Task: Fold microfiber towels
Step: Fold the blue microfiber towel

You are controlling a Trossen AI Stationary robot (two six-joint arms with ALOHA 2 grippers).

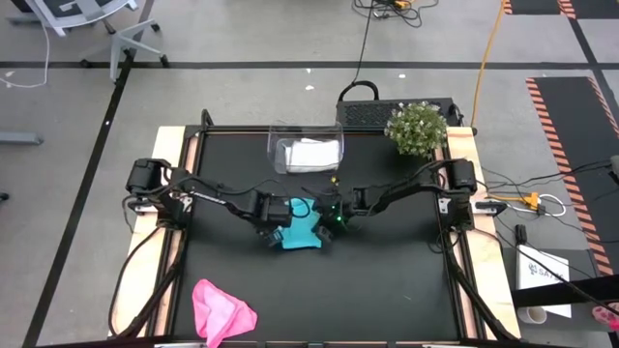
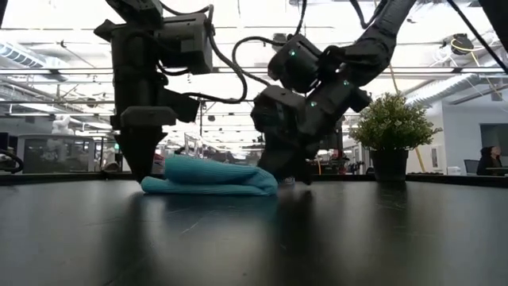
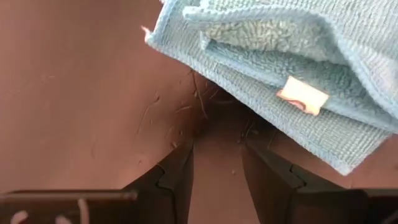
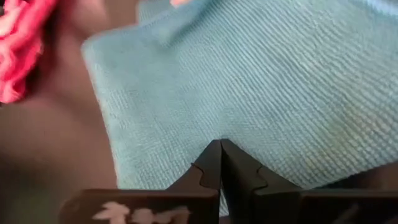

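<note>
The teal towel [image 1: 302, 230] lies folded in several layers at the middle of the black table; it also shows in the low view [image 2: 210, 176]. My left gripper [image 3: 217, 171] is open and points down at the bare table just beside the towel's left edge [image 3: 261, 93], touching nothing. My right gripper [image 4: 221, 149] is shut, with its tips on the towel's right part. The pink towel [image 1: 222, 309] lies crumpled near the table's near edge. The pale towel [image 1: 311, 153] lies inside the clear tub [image 1: 276, 155]. My right gripper has its shut fingertips [image 4: 211, 163] down on the top layer of the teal towel [image 4: 249, 106], near its right end, coming from above at a slant. Whether any cloth is caught between the tips, I cannot tell. The towel lies flat on the table.
The clear tub stands at the table's far edge, and a potted plant [image 1: 418, 128] at the far right corner. There is bare table on the right [image 1: 406, 280]. A person sits in the room beyond, at the far right [image 2: 486, 159].
</note>
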